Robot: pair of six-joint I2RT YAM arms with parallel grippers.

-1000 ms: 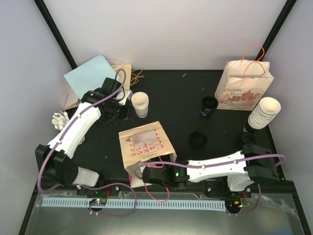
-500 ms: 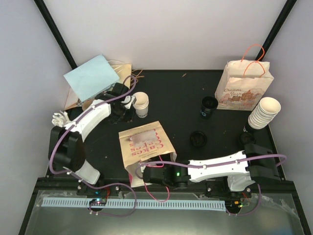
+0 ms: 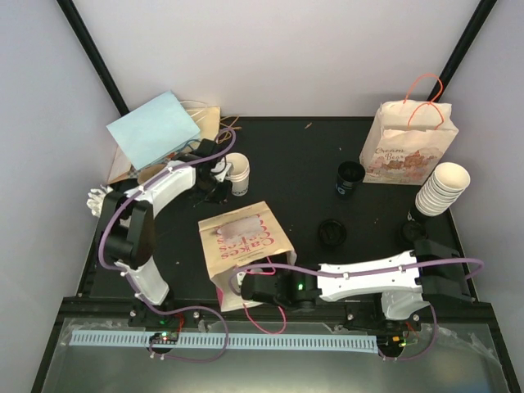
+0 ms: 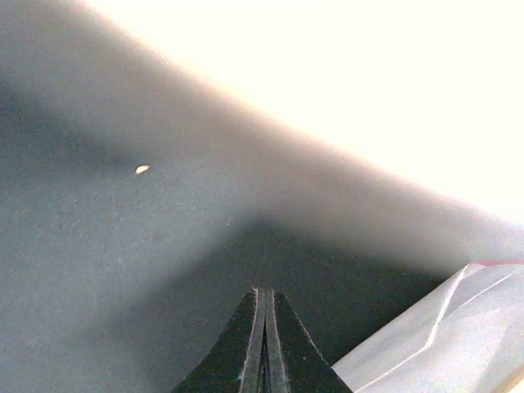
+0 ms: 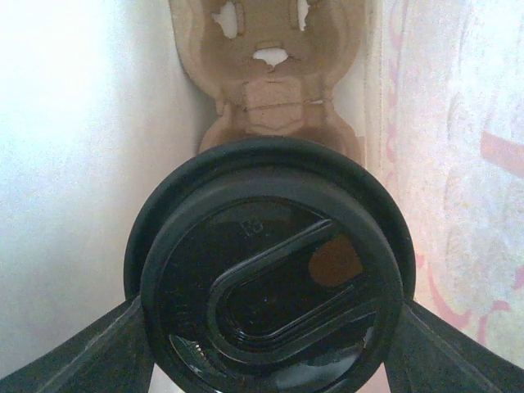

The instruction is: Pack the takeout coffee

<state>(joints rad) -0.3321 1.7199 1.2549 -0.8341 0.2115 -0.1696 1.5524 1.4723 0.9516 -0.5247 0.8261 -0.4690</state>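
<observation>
At the front of a black table (image 3: 295,155), a tan paper bag (image 3: 246,237) lies flat. It is printed "Cakes" in red, and a second red line below is too small to read. The right gripper (image 3: 244,286) reaches into this bag's mouth, its jaws spread wide and clamped around a lidded cup (image 5: 270,270). From the right wrist camera the cup's black top fills the view, and one brown pulp carrier (image 5: 266,65) lies deeper inside the bag.

A second bag (image 3: 409,147) stands upright at the back right, with orange handles and brown script that cannot be read with certainty. Just beside it leans one stack (image 3: 442,188) of white cups. A shorter stack of white cups (image 3: 237,173) stands at the back left, near the left gripper (image 4: 264,344), whose fingers are pressed together on nothing.

On the right half sit one black cylinder (image 3: 350,178) and two flat black lids (image 3: 332,232). One pale blue sheet (image 3: 154,129) lies in the back left corner.
</observation>
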